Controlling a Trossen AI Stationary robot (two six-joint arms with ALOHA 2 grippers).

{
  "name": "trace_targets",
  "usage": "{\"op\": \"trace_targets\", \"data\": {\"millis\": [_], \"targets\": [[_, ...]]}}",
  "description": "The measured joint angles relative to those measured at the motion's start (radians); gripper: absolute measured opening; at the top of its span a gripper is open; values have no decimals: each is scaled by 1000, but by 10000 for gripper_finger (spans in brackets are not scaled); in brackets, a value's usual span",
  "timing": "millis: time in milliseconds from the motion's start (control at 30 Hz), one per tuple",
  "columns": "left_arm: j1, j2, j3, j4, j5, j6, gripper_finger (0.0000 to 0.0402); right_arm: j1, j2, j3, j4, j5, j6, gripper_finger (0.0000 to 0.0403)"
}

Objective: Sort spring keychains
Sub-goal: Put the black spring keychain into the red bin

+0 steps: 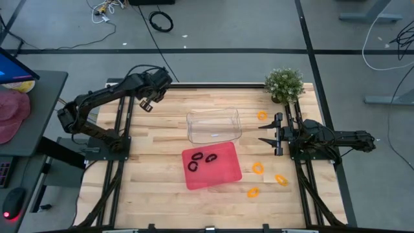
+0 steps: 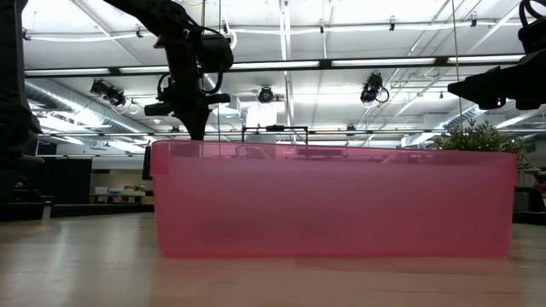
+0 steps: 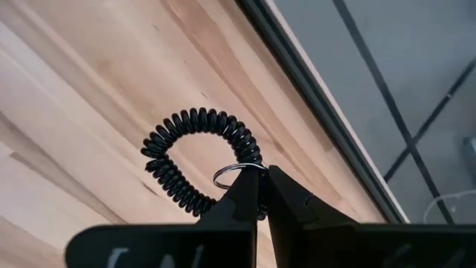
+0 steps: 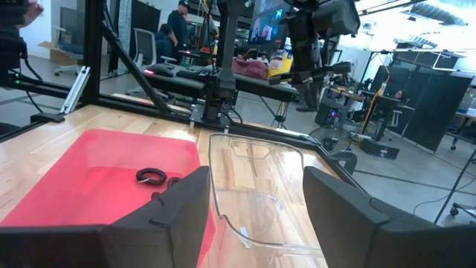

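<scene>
The left gripper (image 1: pixel 147 103) hung above the table's (image 1: pixel 155 139) far-left corner, close to the far edge, its fingers pressed together on the metal ring of a black spring keychain (image 3: pixel 199 160). In the left wrist view the coil bowed out from the fingertips as an open loop over bare wood, with the table's dark edge rail (image 3: pixel 327 112) running just beyond it. From table height the gripper stood well above the red tray's (image 1: pixel 223 175) rim. Three more black keychains (image 1: pixel 202 160) lay in the red tray, which sat near the middle of the table, slightly turned, with its long axis running left to right. Just beyond the tray's far side stood a clear bin (image 1: pixel 213 125), also lying left to right and showing nothing inside. The four orange keychains (image 1: pixel 258 168) lay flat on the wood to the right of the two containers: one on the far side (image 1: pixel 261 116) near a small potted plant (image 1: pixel 284 84) at the far-right corner, and three nearer, spread between the tray's right edge and the right arm's base. The right gripper (image 1: pixel 267 134) hung at the table's right side, its fingers spread apart and empty, pointing left toward the clear bin. Open wood lay to the left of the tray and bin, and along the near edge of the table.
</scene>
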Motion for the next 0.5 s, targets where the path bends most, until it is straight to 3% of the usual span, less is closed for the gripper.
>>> {"op": "trace_targets", "data": {"millis": [500], "targets": [[-106,0,0,70,-28,-9,10,0,0,0,0,0,0,222]]}}
